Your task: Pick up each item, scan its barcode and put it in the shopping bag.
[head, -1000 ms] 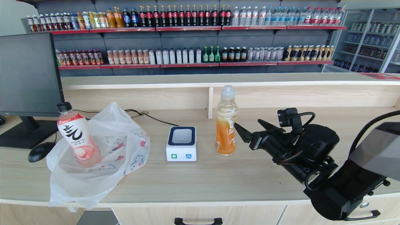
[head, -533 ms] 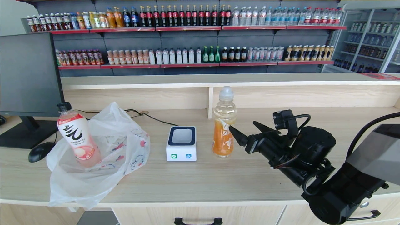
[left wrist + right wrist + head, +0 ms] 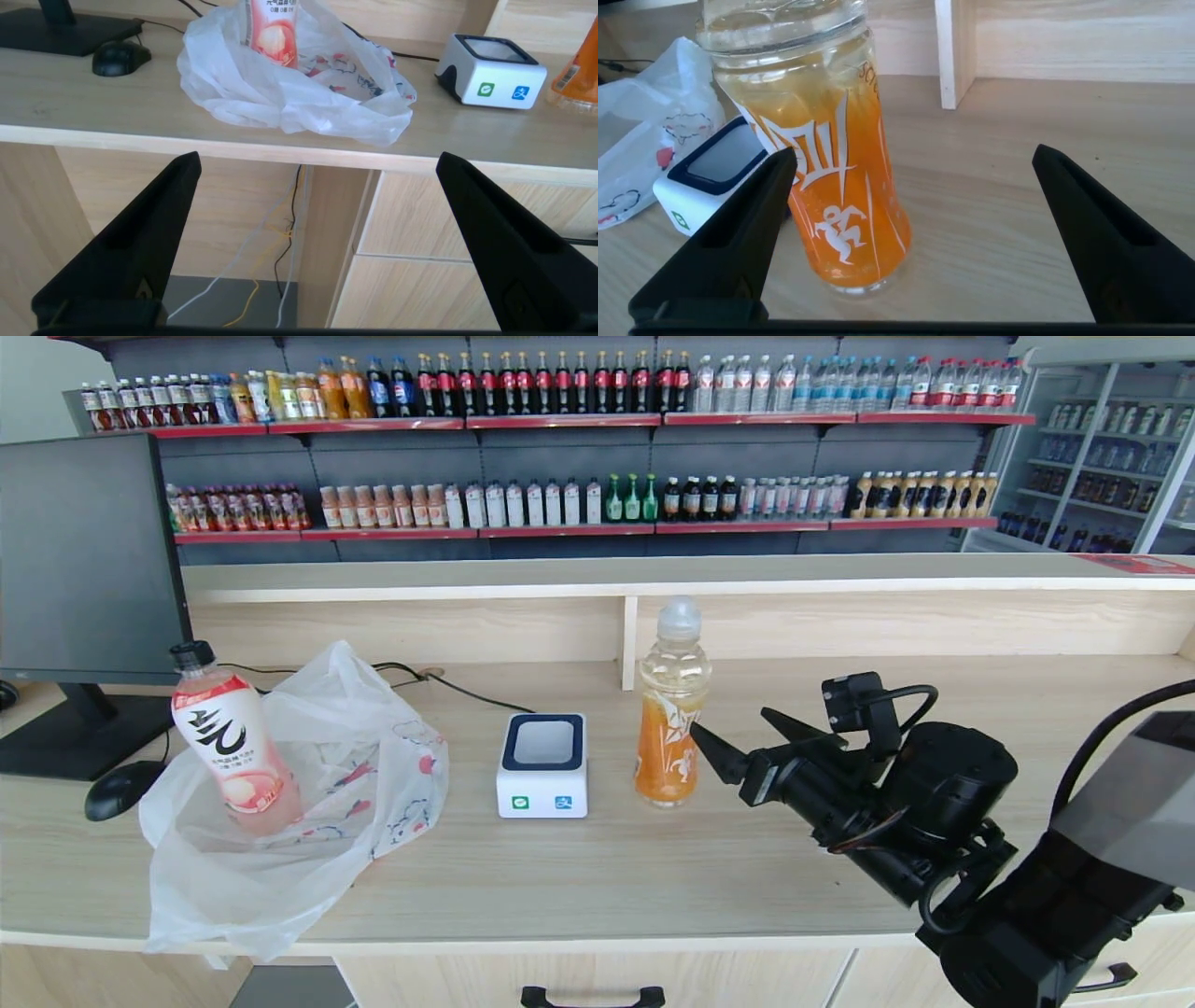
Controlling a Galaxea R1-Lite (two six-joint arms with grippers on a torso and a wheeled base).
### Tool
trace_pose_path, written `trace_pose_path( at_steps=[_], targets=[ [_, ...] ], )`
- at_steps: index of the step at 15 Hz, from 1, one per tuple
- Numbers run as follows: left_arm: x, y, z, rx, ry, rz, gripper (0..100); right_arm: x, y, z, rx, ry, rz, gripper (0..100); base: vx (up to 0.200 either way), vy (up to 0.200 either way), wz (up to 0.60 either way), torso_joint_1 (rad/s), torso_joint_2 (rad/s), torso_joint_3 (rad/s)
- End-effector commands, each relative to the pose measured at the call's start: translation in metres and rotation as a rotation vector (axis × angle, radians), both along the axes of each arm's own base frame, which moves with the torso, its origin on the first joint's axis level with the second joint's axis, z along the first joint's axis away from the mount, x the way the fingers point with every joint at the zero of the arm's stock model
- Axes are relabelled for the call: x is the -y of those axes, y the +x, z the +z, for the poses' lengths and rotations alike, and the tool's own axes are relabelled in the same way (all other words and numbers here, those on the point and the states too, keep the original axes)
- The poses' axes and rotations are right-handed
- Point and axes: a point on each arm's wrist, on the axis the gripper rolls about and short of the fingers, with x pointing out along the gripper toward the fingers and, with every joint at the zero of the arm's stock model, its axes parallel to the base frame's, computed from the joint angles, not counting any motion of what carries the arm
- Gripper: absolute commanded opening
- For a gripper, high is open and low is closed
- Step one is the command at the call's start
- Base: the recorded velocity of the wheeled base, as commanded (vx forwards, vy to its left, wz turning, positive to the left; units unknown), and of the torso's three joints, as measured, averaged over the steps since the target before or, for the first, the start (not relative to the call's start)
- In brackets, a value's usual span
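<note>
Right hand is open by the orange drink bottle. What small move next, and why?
Probably slide the black right hand sideways until the clear plastic bottle of orange drink is centred between its open fingers, before advancing. The wrist view shows the upright bottle ahead, in line with one finger.

orange bottle point(image 3: 669, 709): upright, right of scanner point(image 3: 542, 763) | pink bottle point(image 3: 229, 737): tilted in shopping bag point(image 3: 280, 887)

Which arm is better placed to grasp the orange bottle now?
Right. The right pincer, open, is beside the orange plastic drink bottle; the left pincer hangs low, before the wooden counter.
</note>
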Motion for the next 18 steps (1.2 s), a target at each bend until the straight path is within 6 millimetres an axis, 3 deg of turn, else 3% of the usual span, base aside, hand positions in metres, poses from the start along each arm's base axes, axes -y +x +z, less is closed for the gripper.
trace_pose_path(
  at_steps=[1,5,9,13,18],
  targets=[
    [0.0,0.0,0.0,0.001,0.0,0.001,100,0.003,-0.005,0.007,0.014,0.009,-0.002,100,0.0,0.0,0.0,0.0,0.0,0.0],
    [0.0,0.0,0.0,0.001,0.0,0.001,100,0.011,-0.02,0.008,-0.007,-0.009,-0.028,100,0.0,0.0,0.0,0.0,0.0,0.0],
    [0.0,0.0,0.0,0.001,0.0,0.001,100,0.018,-0.031,0.021,0.026,-0.004,-0.057,100,0.0,0.0,0.0,0.0,0.0,0.0],
    [0.0,0.0,0.0,0.001,0.0,0.001,100,0.021,-0.032,0.031,0.067,0.003,-0.065,100,-0.15,0.0,0.0,0.007,0.0,0.002],
    [0.0,0.0,0.0,0.001,-0.002,0.001,100,0.028,-0.033,0.032,0.064,0.001,-0.086,100,0.0,0.04,0.0,0.005,0.0,0.0]
  ],
)
